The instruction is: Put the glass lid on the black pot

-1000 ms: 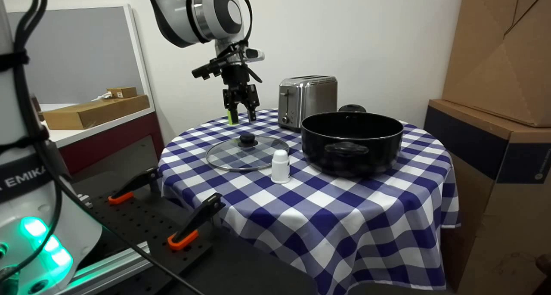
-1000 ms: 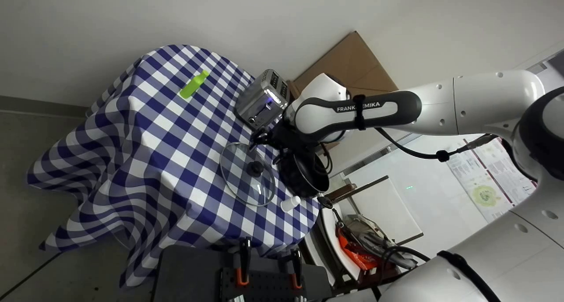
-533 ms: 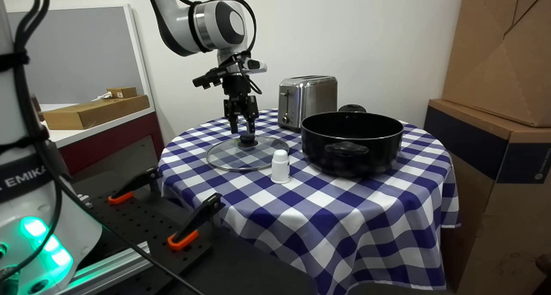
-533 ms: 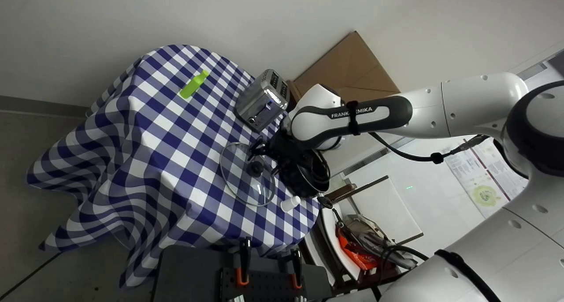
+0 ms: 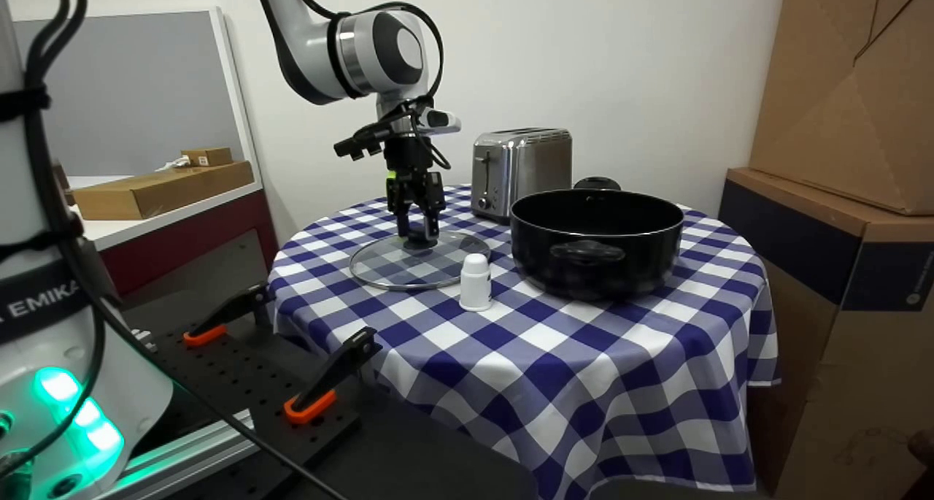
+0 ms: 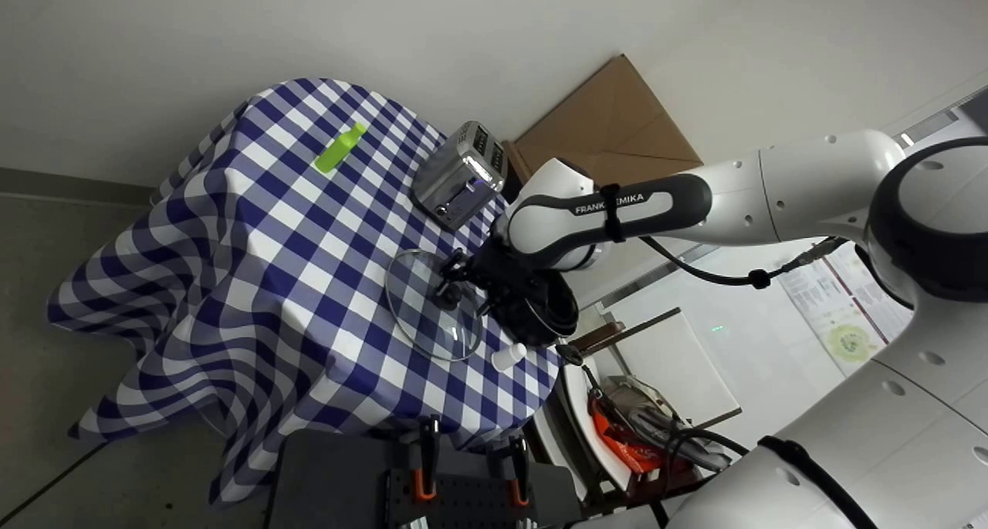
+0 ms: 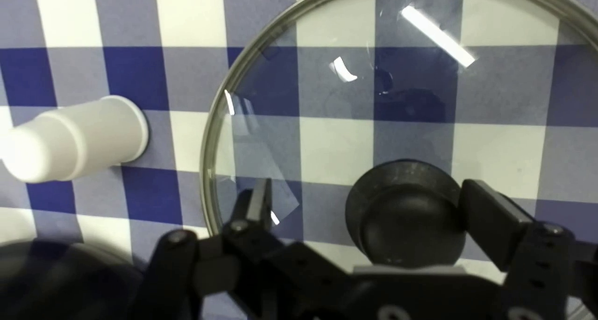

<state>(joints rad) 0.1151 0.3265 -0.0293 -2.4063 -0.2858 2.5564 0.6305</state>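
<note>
The glass lid (image 5: 420, 266) lies flat on the checked cloth (image 5: 540, 339), directly beneath the gripper (image 7: 369, 201), its thin metal rim reaching out past the fingers (image 7: 490, 222). These stand wide apart, one on either side of the lid's dark knob (image 7: 411, 226). In the wrist view the knob sits off-centre between them: the finger at the right of that view comes right up to it, though whether the two touch cannot be told, while the opposite finger is clear of it. The black pot (image 5: 598, 259) stands to the right of the gripper in an exterior view, its mouth upward; in the wrist view only a dark part of it shows, past the finger at lower left. On that same side of the gripper a white shaker (image 7: 79, 140) stands upright, just outside the lid's rim. The silver toaster (image 5: 522, 171) is to the gripper's right in an exterior view, farther back than the pot. A green bottle (image 6: 340, 149) stands well apart from the gripper, to its upper left in an exterior view
</note>
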